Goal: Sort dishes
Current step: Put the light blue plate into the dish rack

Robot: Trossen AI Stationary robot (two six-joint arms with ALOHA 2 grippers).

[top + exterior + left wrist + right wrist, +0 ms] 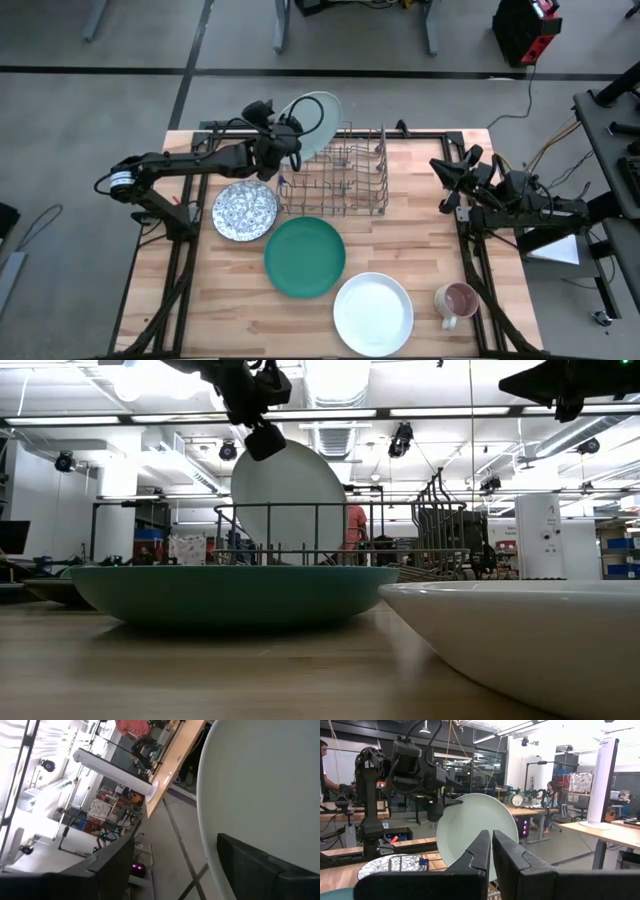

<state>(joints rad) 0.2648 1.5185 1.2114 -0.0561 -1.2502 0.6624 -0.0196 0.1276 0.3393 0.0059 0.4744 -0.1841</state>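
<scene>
My left gripper (290, 135) is part open at the large pale mint plate (314, 118), on edge above the far left corner of the wire rack (335, 182). The plate also shows in the low view (290, 495) and the right wrist view (477, 830). The speckled dish (245, 211), the dark teal plate (305, 256) and the white plate (373, 313) lie flat on the table. My right gripper (450, 188) is shut and empty at the table's right edge, its fingers together (491, 851). My left gripper has its two fingers apart at the mint plate's rim (212, 827), one finger (250, 865) on the plate's face and one behind it. In the low view the fingers (263, 440) come from above at the plate's upper left rim. The plate stands nearly upright; the rack hides its lower edge.
The wire rack has upright tines. A pink-lined mug (457, 300) stands near the right front corner. Bare wood lies between the rack and my right arm.
</scene>
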